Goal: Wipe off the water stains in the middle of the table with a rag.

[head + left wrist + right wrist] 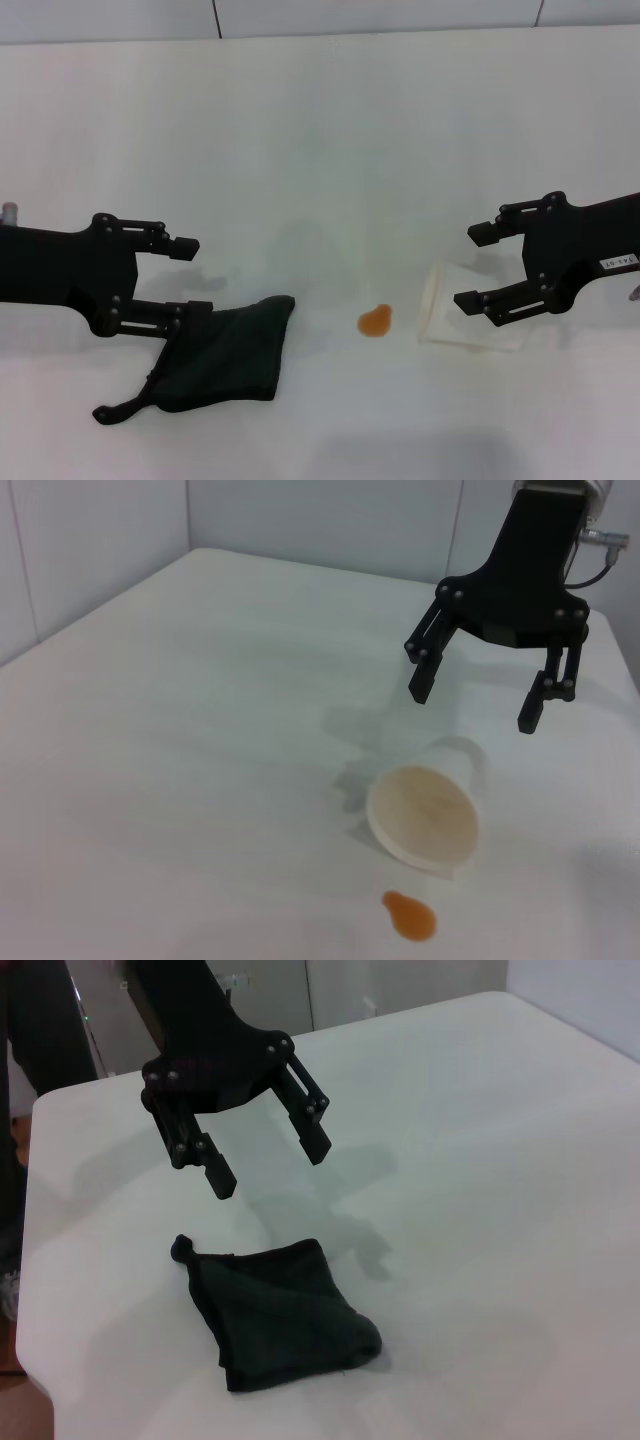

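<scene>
Hovering with jaws apart, the left gripper (192,277) hangs above the desk (320,140), the dark rag (225,352) lying flat just below its lower jaw. Between both grippers sits the orange stain (376,320). A tipped paper cup (450,312) lies under the right gripper (478,268), its jaws also apart

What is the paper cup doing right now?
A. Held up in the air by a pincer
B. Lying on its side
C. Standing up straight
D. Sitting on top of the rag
B. The paper cup lies tipped over on the table, its open mouth facing the orange stain, under the open right pincer.
</scene>
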Controlling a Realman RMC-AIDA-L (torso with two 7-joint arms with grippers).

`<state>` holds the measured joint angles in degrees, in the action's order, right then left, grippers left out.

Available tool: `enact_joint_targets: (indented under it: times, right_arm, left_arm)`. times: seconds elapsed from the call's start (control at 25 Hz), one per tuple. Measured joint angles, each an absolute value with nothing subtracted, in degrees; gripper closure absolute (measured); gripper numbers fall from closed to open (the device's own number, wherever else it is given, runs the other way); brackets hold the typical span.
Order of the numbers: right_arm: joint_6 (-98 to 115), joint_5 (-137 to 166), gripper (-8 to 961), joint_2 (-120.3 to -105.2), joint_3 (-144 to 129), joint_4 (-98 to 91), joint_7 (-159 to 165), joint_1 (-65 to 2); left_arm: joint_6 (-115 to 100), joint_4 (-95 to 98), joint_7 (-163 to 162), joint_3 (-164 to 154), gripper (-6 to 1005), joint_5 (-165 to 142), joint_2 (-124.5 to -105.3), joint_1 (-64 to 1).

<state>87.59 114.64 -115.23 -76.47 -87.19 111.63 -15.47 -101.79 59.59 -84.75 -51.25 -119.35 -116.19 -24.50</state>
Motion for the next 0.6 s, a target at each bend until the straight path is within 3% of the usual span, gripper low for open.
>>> enact_joint_targets:
  times: [0.6]
  right_arm:
    - [88.12,115.10,150,-115.22,-76.57,-87.19,113.29,-15.88]
  left_arm:
    - [-101.62,59.59,-84.63,-51.28,273,-119.35,-116.21,-24.52]
